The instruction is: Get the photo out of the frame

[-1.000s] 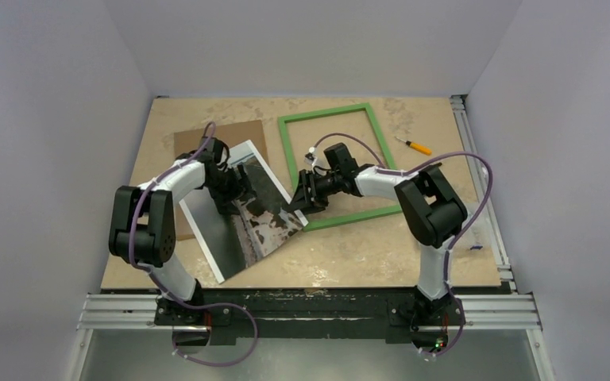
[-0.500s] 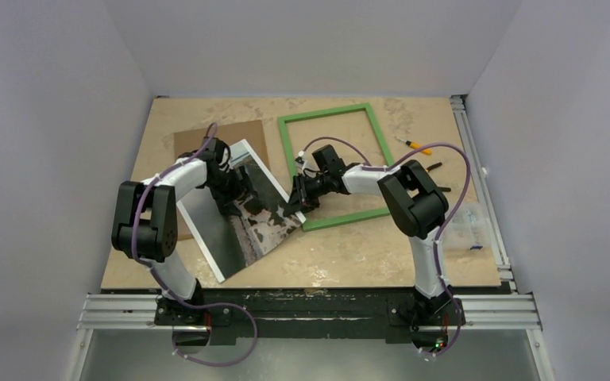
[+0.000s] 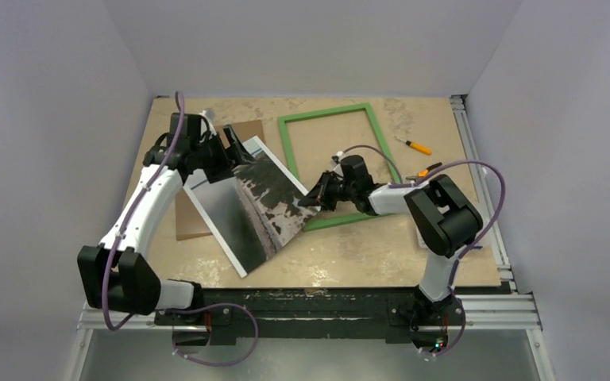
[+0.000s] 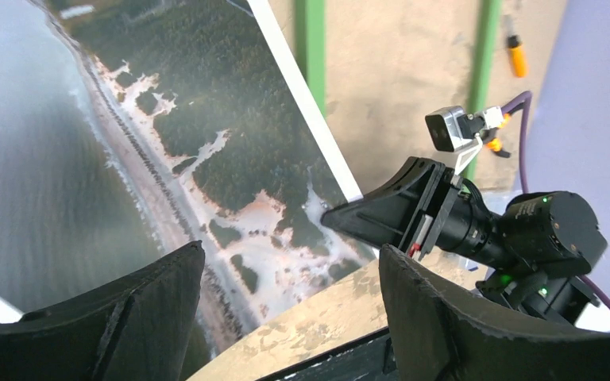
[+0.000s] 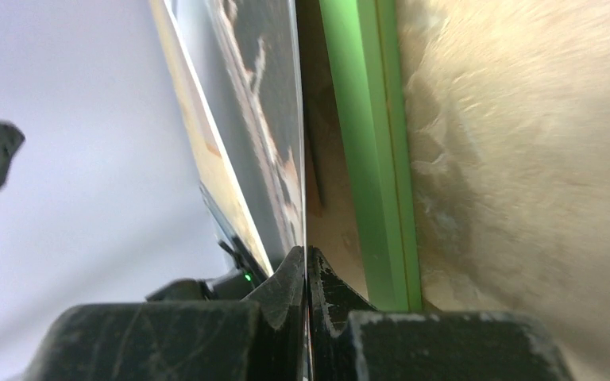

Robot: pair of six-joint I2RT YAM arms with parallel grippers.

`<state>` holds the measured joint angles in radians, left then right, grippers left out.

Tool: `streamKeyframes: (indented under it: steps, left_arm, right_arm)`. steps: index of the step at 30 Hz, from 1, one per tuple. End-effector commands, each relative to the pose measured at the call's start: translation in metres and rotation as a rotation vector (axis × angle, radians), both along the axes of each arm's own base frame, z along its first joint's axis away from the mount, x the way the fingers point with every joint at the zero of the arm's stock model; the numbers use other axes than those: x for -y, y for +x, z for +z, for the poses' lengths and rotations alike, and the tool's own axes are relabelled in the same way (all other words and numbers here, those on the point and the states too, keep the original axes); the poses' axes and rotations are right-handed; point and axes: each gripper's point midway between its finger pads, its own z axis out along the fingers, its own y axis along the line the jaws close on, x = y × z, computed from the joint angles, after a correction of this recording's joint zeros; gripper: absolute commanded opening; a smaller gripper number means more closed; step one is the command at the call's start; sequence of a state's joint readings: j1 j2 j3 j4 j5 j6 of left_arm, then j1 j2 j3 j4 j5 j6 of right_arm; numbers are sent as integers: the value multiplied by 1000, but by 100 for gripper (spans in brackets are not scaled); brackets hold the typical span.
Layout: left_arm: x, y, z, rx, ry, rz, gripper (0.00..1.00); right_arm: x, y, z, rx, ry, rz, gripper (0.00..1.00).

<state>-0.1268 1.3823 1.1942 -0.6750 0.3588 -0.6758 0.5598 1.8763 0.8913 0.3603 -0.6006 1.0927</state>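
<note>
The photo point(image 3: 246, 208) lies face up and askew on the table, outside the green frame point(image 3: 330, 114). Its right corner reaches over the frame's near left corner. My right gripper point(image 3: 315, 196) is shut on that corner. The right wrist view shows the photo point(image 5: 282, 119) edge-on, pinched in the right gripper point(image 5: 307, 258), with the frame point(image 5: 365, 119) just beside it. My left gripper point(image 3: 234, 151) hovers open over the photo's far edge, holding nothing. In the left wrist view the left gripper point(image 4: 291, 251) is spread wide above the photo point(image 4: 167, 135).
A brown board point(image 3: 193, 224) lies under the photo's left side. An orange-handled tool point(image 3: 415, 146) and a second orange-and-black tool point(image 3: 429, 168) lie right of the frame. A metal rail point(image 3: 480, 171) runs along the table's right edge.
The right gripper has shut on the photo's right corner and drawn it rightward. The left arm has lifted off the photo and swung back to its far edge, still open.
</note>
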Motion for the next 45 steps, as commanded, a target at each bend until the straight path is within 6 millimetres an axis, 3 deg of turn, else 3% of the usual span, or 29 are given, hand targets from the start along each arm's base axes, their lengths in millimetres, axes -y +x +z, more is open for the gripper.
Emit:
streamKeyframes:
  steps: [1, 4, 13, 18, 25, 30, 45]
  left_arm:
    - [-1, -7, 20, 53, 15, -11, 78]
    - [-1, -11, 17, 53, 4, -12, 78]
    - [-5, -19, 8, 42, 26, -4, 78]
    - [-8, -20, 11, 54, 41, -2, 78]
    - [-8, -24, 25, 87, 36, -2, 78]
    - [-10, -30, 31, 107, 42, -10, 78]
    - [-9, -37, 33, 120, 34, -19, 78]
  right_arm:
    - [21, 44, 44, 134, 64, -214, 0]
    - [21, 61, 50, 155, 61, -279, 0]
    - [-44, 92, 62, 201, 47, -292, 0]
    - [-60, 85, 54, 200, 13, -358, 0]
    - [-98, 62, 36, 195, -63, -338, 0]
    - [-116, 55, 35, 212, -75, -337, 0]
    - [-128, 38, 14, 263, -108, -182, 0]
